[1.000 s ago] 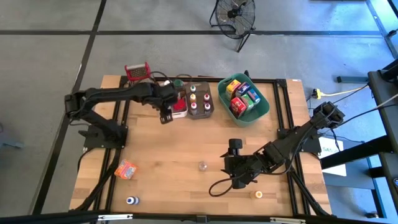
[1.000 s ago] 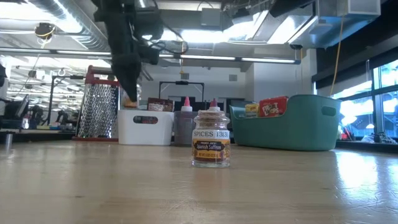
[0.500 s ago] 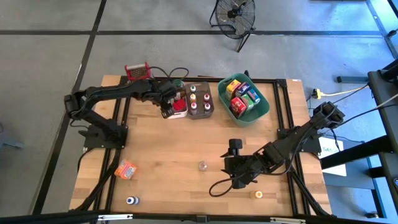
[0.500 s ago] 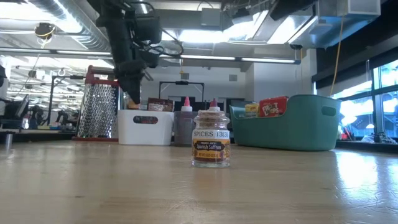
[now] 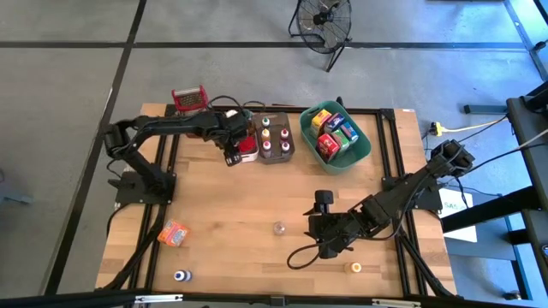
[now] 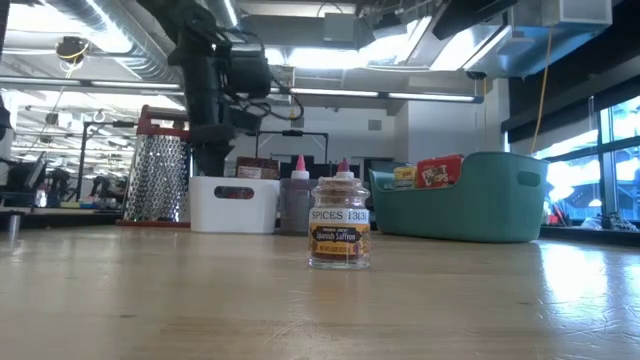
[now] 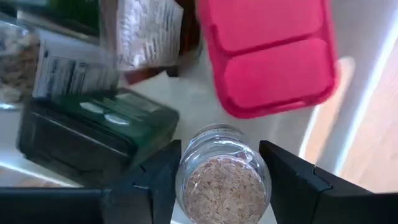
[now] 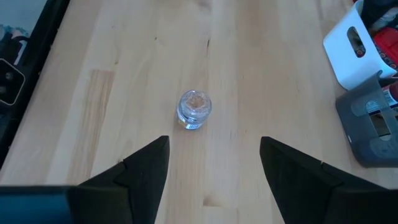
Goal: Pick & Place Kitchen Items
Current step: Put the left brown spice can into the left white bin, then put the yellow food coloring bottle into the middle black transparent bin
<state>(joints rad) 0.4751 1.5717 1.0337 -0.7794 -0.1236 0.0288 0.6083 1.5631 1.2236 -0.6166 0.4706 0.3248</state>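
My left gripper (image 7: 221, 171) hung over the white bin (image 5: 247, 147), its fingers closed on a small glass jar (image 7: 224, 180) of brownish flakes; just past it lay a red-lidded container (image 7: 267, 56) and a dark green tin (image 7: 99, 134). My right gripper (image 8: 214, 168) stood open and empty, with the saffron spice jar (image 8: 194, 109) on the table ahead, well apart.

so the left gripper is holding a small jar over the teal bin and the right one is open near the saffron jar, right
Not quite. The left gripper holds the small jar over the white bin, not the teal bin; the high view shows this, and the left wrist view shows the jar between its fingers. The right gripper is open near the saffron jar, as you said.
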